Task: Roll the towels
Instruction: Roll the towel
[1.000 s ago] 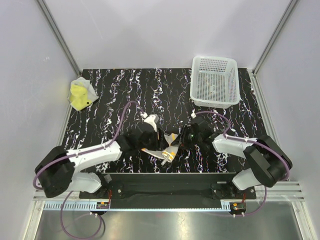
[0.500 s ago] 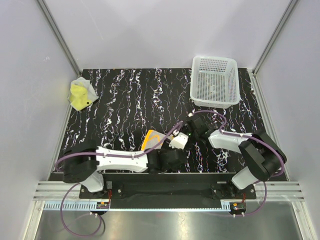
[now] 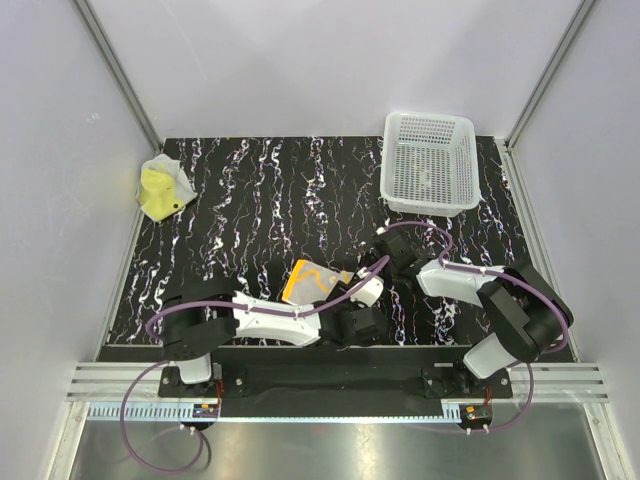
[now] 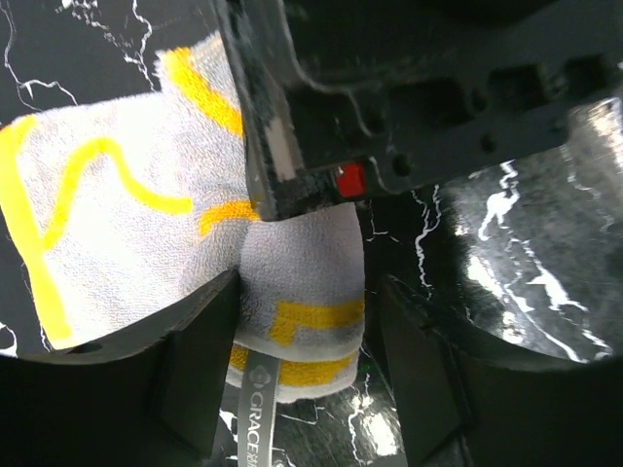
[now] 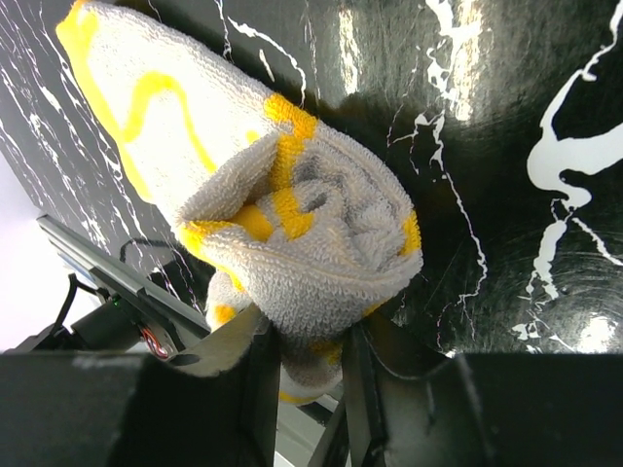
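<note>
The white towel [image 3: 312,280] with orange squiggles lies near the front middle of the table, its right end rolled up [image 3: 366,290]. My right gripper [image 5: 310,342] is shut on that rolled end [image 5: 311,233], which bulges out above the fingers. The left gripper [image 4: 307,304] is open around the same roll [image 4: 302,263] from the near side: its left finger [image 4: 195,370] touches the cloth and its right finger [image 4: 428,379] stands apart from it. A grey label [image 4: 255,418] hangs from the roll. The yellow towel [image 3: 160,188] lies crumpled at the far left corner.
A white perforated basket [image 3: 430,160] stands at the far right corner. My left arm [image 3: 270,320] lies along the table's front edge. The right arm [image 3: 460,282] reaches in from the right. The right gripper's dark body [image 4: 419,88] is close above the left fingers.
The left arm has dropped to the front edge and swung right, so its gripper now meets the roll from the near side. The white towel's free part lies flatter.
</note>
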Controlling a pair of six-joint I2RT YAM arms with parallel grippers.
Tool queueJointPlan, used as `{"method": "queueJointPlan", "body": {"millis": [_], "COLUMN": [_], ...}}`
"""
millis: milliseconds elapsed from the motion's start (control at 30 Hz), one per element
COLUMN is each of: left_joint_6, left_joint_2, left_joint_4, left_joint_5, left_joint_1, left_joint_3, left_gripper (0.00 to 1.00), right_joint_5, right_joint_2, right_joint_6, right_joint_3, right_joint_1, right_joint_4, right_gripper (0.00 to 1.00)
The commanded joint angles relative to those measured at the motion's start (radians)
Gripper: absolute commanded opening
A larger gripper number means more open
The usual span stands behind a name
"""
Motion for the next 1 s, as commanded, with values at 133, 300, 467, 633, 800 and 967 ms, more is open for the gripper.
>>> {"method": "queueJointPlan", "body": {"millis": [133,300,467,633,800,967], "left_joint_6": [-0.022,-0.022,-0.017,-0.013,-0.029,-0.065], "left_joint_2": [0.033,0.05,0.042,0.0,-0.069,-0.137], "left_joint_4": [-0.008,-0.01,0.007,0.061,0.113,0.142], "left_joint_5": [-0.026,-0.026,-0.011,0.055,0.146,0.219], "left_joint_1": [-0.004,-0.006,-0.004,-0.002,0.017,0.051], "left_joint_3": [-0.009,-0.007,-0.018,-0.05,-0.095,-0.134], "left_gripper": [0.52,0.2,0.0,0.0,0.0,0.0], "right_joint_5": [-0.05,-0.064,-0.044,-0.018,0.109,0.173], "right_joint_2": [-0.024,-0.045,-0.068,-0.101,-0.151,-0.203], "right_joint_6": [-0.006,0.002,0.005,-0.013,-0.078,-0.107], "right_joint_3": [0.033,0.027,0.019,0.033,0.131,0.182], "right_joint_1": [0.018,0.018,0.018,0.016,0.01,-0.074], "right_joint_4": [-0.049,-0.049,-0.072,-0.117,-0.301,-0.427], "right_gripper": [0.34,0.34,0.53,0.77,0.98,1.0]}}
